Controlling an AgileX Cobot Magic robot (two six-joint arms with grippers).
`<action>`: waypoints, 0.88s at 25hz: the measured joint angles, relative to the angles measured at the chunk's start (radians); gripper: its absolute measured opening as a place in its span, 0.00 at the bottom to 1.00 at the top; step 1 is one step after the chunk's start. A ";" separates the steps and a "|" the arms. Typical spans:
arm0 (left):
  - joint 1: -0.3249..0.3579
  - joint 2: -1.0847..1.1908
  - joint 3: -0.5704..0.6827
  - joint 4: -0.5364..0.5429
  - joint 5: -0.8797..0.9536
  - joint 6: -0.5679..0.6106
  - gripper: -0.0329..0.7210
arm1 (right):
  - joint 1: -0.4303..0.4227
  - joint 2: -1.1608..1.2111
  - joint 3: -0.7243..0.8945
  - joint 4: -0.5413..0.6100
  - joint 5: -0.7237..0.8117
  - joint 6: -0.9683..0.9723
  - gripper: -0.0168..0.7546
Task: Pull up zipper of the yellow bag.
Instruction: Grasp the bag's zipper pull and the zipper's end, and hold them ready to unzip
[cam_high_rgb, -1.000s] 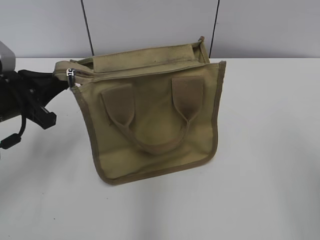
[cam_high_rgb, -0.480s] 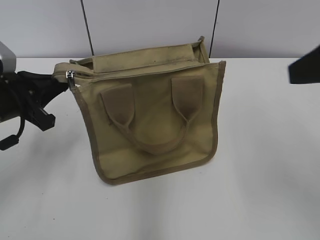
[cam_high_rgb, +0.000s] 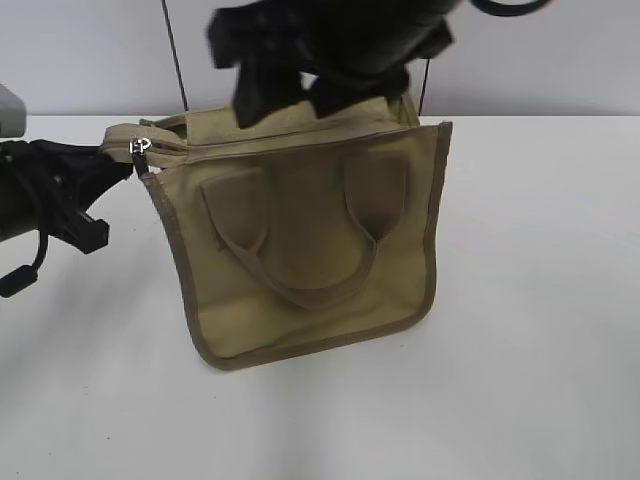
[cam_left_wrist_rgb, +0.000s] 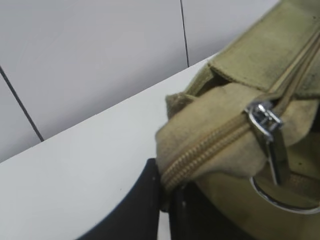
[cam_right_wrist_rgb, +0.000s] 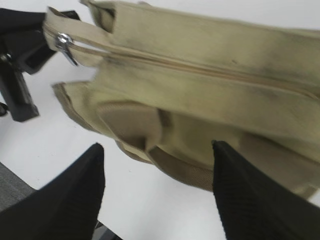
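Left gripper (cam_left_wrist_rgb: 167, 197) pinched the fabric end of the yellow bag (cam_high_rgb: 310, 250) on the white table (cam_high_rgb: 530, 300), beside the zipper (cam_left_wrist_rgb: 267, 135). Right gripper (cam_right_wrist_rgb: 157, 195) hung above the bag, jaws spread wide.

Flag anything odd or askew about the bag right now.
The yellow bag hangs tilted, its bottom edge slanting. The left gripper pinches the fabric end past the zipper. No damage shows.
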 joint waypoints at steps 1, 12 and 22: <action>0.000 0.000 0.000 -0.004 0.001 -0.003 0.05 | 0.015 0.041 -0.049 0.000 0.008 0.006 0.66; 0.000 0.000 -0.009 -0.001 0.023 -0.025 0.05 | 0.107 0.395 -0.503 0.086 0.206 0.057 0.64; 0.000 0.000 -0.009 0.008 0.021 -0.035 0.05 | 0.113 0.473 -0.533 0.137 0.186 0.066 0.40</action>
